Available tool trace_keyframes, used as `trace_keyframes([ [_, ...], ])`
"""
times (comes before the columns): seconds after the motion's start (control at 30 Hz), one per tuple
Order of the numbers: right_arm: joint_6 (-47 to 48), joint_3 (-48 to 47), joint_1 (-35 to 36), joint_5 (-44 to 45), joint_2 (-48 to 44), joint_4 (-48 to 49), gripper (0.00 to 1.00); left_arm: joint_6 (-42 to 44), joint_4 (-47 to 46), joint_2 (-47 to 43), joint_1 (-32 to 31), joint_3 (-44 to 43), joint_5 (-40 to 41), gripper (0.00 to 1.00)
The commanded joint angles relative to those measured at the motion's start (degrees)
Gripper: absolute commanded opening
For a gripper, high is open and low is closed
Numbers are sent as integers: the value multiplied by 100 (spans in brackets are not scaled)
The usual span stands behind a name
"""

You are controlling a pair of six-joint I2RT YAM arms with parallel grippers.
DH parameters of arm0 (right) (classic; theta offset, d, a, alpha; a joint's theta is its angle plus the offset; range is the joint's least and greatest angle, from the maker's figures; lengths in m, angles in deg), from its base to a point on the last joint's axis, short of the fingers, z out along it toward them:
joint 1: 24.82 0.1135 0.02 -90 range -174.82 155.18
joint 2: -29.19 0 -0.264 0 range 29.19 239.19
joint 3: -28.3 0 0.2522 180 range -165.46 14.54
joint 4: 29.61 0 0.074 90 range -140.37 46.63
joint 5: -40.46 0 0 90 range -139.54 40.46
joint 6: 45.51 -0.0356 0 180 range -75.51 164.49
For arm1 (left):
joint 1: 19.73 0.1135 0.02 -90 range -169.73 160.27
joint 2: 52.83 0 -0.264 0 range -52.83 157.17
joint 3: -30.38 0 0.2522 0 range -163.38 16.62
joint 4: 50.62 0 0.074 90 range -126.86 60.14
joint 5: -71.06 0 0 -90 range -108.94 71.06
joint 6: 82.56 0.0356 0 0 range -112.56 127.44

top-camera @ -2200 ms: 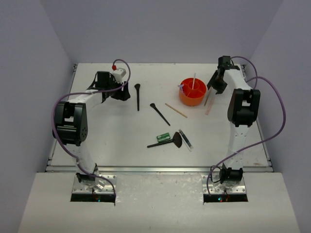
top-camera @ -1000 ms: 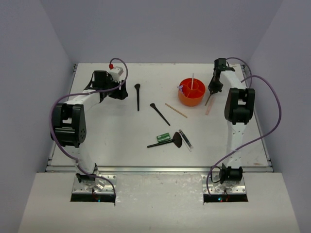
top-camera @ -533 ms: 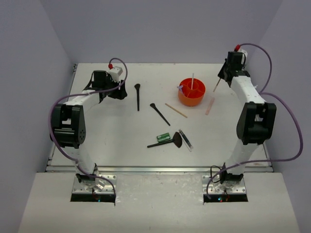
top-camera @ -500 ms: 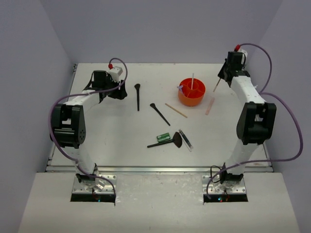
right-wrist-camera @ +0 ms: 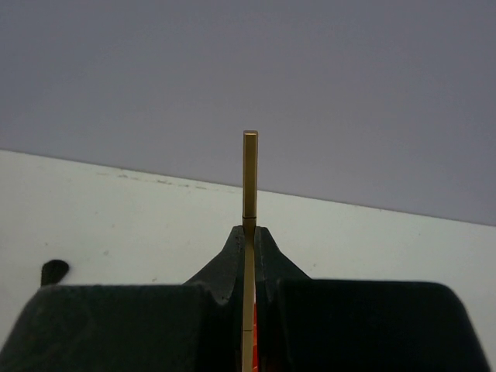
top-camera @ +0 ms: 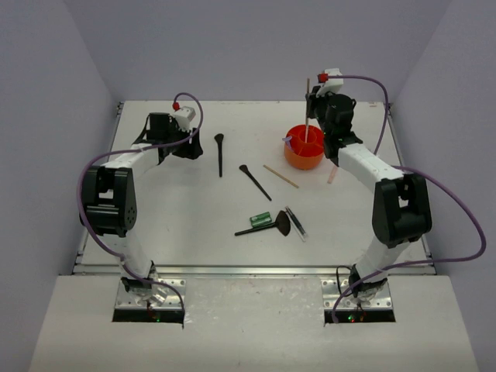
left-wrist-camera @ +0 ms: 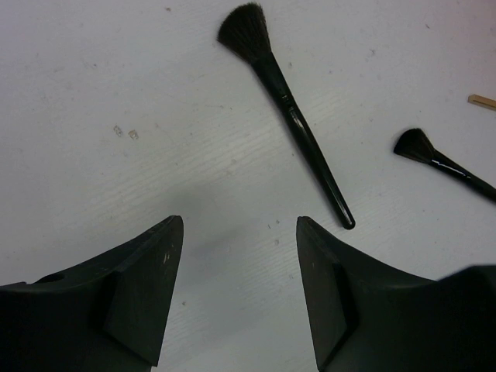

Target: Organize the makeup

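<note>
1. Your right hand (right-wrist-camera: 249,232) is pinched tight on the upright tan stick (right-wrist-camera: 249,178). The stick stands vertical, its top end well above the fingertips.
2. In the top view that hand is raised off the bench (top-camera: 170,209), at the far side of the orange cup (top-camera: 302,161). You can't tell from here whether the stick's lower end reaches into the cup.
3. A lilac tool (top-camera: 289,140) sits in the cup at its left rim.
4. Your left hand (left-wrist-camera: 239,225) has its jaws at a medium gap with nothing between them. It's low over the bench at the far left.
5. Ahead of it, the wrist view shows the long black brush (left-wrist-camera: 287,108), with the small black brush (left-wrist-camera: 434,159) to its right. They lie apart.
6. The loose tan stick (top-camera: 280,176) lies flat between the small brush and the cup.
7. The pink stick (top-camera: 334,170) lies right of the cup, partly under your right arm.
8. Near centre, the fan brush (top-camera: 271,225) has the green tube (top-camera: 260,219) just beside its handle. A slim black-and-white item (top-camera: 295,222) lies just right of the fan head.
</note>
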Motion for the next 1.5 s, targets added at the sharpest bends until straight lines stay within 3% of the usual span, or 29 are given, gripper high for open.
trace_keyframes([
  [0.0, 514, -236, -43, -11, 461, 551, 0, -17, -8, -263, 68, -53, -31, 59],
  [0.5, 587, 671, 24, -134, 339, 573, 1, 13, 52, -281, 73, 47, -101, 59],
  [0.53, 600, 674, 18, -218, 293, 497, 5, 22, 54, -281, 71, 38, -105, 59],
  [0.7, 654, 565, 16, -556, -117, 68, 45, 14, 70, -263, 72, 8, -106, 59],
  [0.9, 333, 462, 16, -823, -1047, -985, 70, 68, 107, -307, 79, -17, -79, 60],
  [1.0, 130, 216, 38, -1082, -1366, -2731, 80, 70, 124, -293, 79, -17, -39, 60],
  [1.13, -33, 202, 332, -801, -1654, -4409, 80, 8, 124, -262, 82, -32, 25, 60],
  [1.3, 317, 259, 908, -1050, -1697, -5192, 77, -125, 124, -204, 79, -35, -10, 60],
  [1.47, 574, -704, 1328, -1210, -630, -6465, 68, -204, 131, -197, 86, -20, -4, 60],
])
